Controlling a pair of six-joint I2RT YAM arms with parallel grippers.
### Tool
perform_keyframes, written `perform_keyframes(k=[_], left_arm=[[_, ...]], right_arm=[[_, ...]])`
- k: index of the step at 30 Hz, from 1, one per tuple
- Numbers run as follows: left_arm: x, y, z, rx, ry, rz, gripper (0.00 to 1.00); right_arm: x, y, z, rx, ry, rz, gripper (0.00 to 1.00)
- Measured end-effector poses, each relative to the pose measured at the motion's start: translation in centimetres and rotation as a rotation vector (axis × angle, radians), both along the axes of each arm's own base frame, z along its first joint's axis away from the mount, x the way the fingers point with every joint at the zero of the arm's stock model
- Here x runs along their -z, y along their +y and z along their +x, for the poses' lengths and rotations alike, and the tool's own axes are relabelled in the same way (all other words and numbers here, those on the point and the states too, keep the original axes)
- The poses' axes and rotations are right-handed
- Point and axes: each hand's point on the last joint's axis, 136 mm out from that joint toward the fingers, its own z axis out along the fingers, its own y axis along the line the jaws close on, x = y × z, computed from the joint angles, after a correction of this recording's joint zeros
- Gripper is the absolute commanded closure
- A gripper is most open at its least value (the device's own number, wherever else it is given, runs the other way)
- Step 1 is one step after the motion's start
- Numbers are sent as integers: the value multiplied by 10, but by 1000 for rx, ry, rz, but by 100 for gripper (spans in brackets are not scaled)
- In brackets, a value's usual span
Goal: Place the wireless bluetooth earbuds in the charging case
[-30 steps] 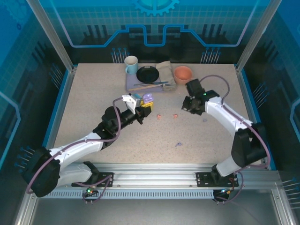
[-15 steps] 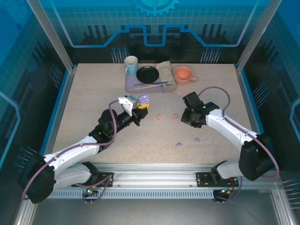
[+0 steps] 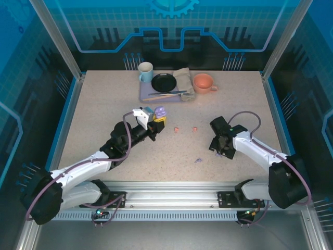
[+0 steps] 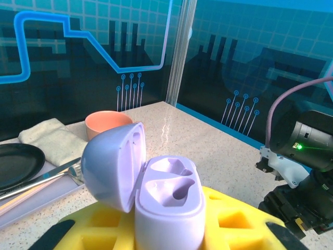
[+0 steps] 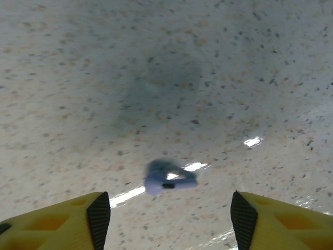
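Where the right gripper hangs with jaws apart, a lilac bud lies on the table just ahead of it, blurred, long axis across the view, bulb end left. Left gripper is clamped on the case, lid open, sockets upward.

The table is a speckled stone-look surface, polished enough to throw back bright glints. The charging case is smooth lilac plastic with a soft satin sheen. The right gripper has matt yellow plastic fingers tipped with dull black pads. The lilac earbud is blurred, probably glossy plastic. At the far side the cloth is matt and woven, the plate glossy black, the cutlery bright metal, the cup matt salmon. The near rail is brushed metal
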Motion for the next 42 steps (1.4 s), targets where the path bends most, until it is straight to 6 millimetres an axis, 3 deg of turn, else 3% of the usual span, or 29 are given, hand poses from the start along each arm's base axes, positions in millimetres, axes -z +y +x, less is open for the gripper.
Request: perform_keyframes(k=[9, 14, 23, 28, 33, 42], left_arm=[[5, -1, 2, 0, 12, 8, 100], [5, -1, 2, 0, 13, 8, 100], [13, -3, 4, 0, 29, 20, 100], [16, -5, 5, 5, 33, 24, 100], [18, -6, 6, 8, 39, 28, 100], [19, -8, 8, 11, 43, 31, 100]], right_arm=[[22, 5, 7, -16, -1, 50, 35], [25, 16, 11, -33, -10, 109, 37], [23, 39, 1, -87, 7, 199, 40], [13, 30, -3, -72, 32, 124, 39], [1, 23, 6, -57, 31, 63, 43], [14, 23, 6, -62, 91, 38, 54]])
